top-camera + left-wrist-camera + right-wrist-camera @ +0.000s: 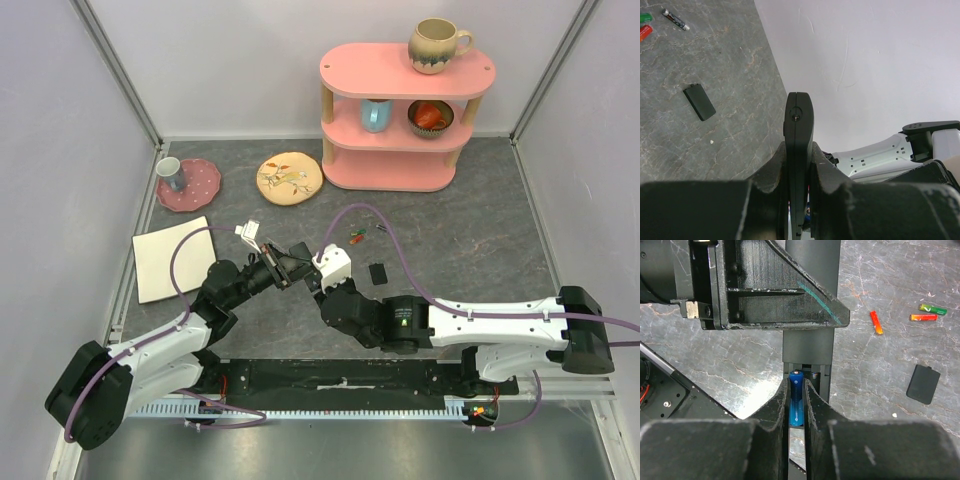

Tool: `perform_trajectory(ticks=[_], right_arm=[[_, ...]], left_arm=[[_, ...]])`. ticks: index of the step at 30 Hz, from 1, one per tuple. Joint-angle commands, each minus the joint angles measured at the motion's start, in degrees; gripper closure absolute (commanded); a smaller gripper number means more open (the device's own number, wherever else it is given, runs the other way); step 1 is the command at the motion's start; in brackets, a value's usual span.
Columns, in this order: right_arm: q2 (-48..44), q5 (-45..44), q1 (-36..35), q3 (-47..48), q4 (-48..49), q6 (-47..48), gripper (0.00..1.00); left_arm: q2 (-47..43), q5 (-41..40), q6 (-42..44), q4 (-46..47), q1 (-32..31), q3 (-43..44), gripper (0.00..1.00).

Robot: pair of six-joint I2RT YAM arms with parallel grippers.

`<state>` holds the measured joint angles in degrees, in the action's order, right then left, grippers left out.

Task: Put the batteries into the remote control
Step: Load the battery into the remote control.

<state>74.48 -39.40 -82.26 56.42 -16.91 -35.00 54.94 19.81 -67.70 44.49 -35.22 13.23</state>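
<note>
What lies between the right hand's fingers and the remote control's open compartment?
A blue battery, gripped by the right hand at the remote control, seen in the right wrist view.

Batteries: the right wrist view shows four. One blue battery (796, 397) sits between the fingers of the right gripper (797, 382), one red-orange battery (876, 322) lies beyond them to the right, and a green battery (932, 309) and an orange battery (922, 317) lie paired farther right. The left wrist view adds a fifth, a black-and-white battery (675, 19), far left of the fingers of the left gripper (800, 147).

One remote control (799, 120) sits between those left fingers. One small black cover (923, 384) lies right of the right fingers.

Well beyond both pairs of fingers:
- one pink shelf (400, 75) with three tiers
- three mugs: beige mug (436, 45), blue mug (376, 114), grey mug (171, 172)
- one bowl (430, 117)
- two round plates: pink plate (200, 188), floral plate (289, 178)
- one white square plate (172, 258)
</note>
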Motion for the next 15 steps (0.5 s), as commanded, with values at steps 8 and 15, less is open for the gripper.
perform_trajectory(ticks=[8, 15], right_arm=[[-0.6, 1.2, -1.0, 0.7, -0.6, -4.7, 0.83], [-0.2, -1.3, -1.1, 1.2, 0.4, -5.3, 0.79]], left_arm=[[-1.5, -3.6, -3.5, 11.6, 0.2, 2.4, 0.98], [-1.8, -3.6, -4.1, 12.0, 0.2, 2.3, 0.98]])
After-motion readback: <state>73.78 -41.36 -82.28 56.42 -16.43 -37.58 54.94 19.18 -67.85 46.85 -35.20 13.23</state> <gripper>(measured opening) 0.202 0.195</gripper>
